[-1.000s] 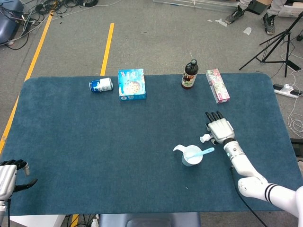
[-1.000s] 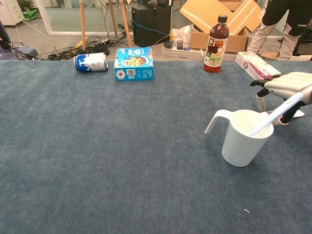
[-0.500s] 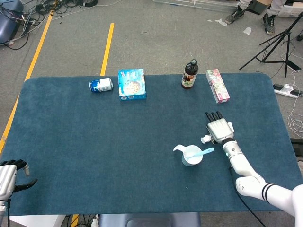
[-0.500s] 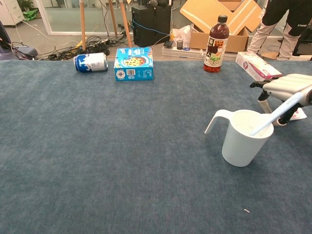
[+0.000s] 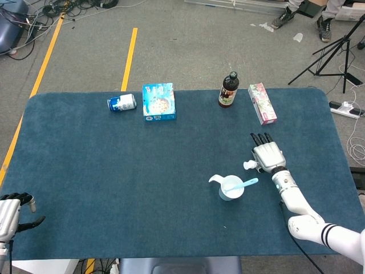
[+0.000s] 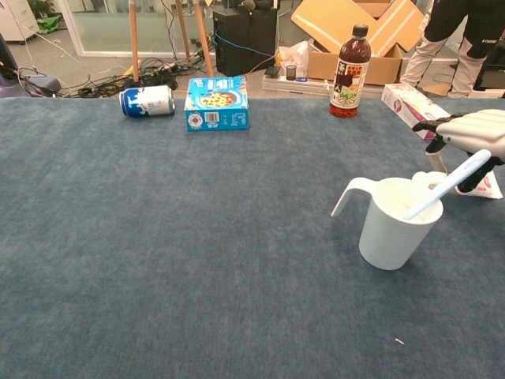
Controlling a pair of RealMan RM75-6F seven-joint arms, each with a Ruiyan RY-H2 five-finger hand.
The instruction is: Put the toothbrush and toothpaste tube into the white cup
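We see the white cup [image 5: 231, 188] upright on the blue table [image 5: 114, 171], right of centre, handle to its left. The light-blue toothbrush [image 5: 244, 184] is in it — leaning out over the rim toward the right.

The toothpaste tube [image 6: 489, 185] lies on the table just behind and right of the cup, not in it. Only its white cap end and a bit of the body show; the rest is under the right robot hand [image 5: 268, 155]. That hand sits palm-down over the tube, fingers extended forward and slightly apart. In the chest view the fingers reach down around the tube, but we can't tell whether they actually grip it or just hover at it.

The left robot hand [image 5: 10, 211] is at the near-left corner of the table, well apart from everything — fingers loosely curled, nothing in it.

Along the far edge, left to right: blue-and-white can [image 5: 122, 103] on its side, blue box [image 5: 158, 101], dark bottle [image 5: 228, 90] standing upright, pink-and-white box [image 5: 262, 103].
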